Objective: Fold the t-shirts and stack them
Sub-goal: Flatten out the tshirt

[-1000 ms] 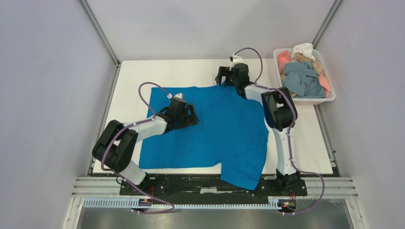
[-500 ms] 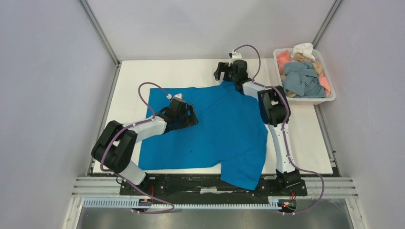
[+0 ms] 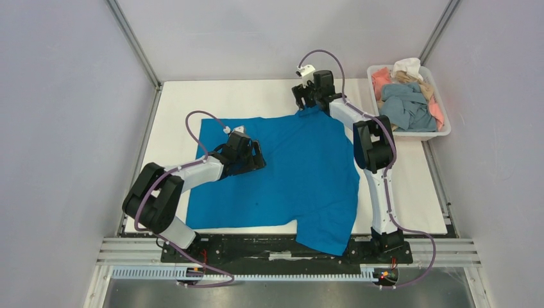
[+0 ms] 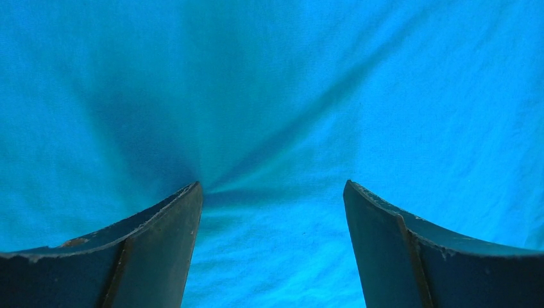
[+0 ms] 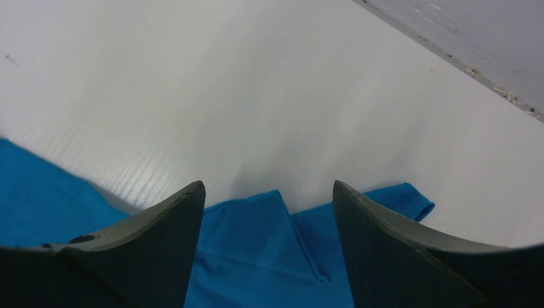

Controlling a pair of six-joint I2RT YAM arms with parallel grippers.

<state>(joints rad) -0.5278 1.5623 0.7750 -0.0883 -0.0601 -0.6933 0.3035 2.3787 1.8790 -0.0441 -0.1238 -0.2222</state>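
Observation:
A bright blue t-shirt (image 3: 301,173) lies spread on the white table (image 3: 244,99), one part hanging over the near edge. My left gripper (image 3: 255,157) is open, its fingertips pressed down on the shirt's left middle; the left wrist view (image 4: 272,186) shows only blue cloth (image 4: 289,96) creased at the left fingertip. My right gripper (image 3: 304,102) is open at the shirt's far edge. In the right wrist view (image 5: 268,186) its fingers straddle a folded-over sleeve corner (image 5: 256,231). Grey-blue (image 3: 404,106), salmon (image 3: 382,80), tan (image 3: 410,78) and white (image 3: 407,65) shirts lie bunched in the tray.
A white plastic tray (image 3: 410,135) stands at the back right, on the table. Grey walls and metal frame posts enclose the table on three sides. The arm bases and a rail run along the near edge.
My right gripper has turned and shifted a little back at the shirt's far edge. My left arm and the shirt have not visibly moved.

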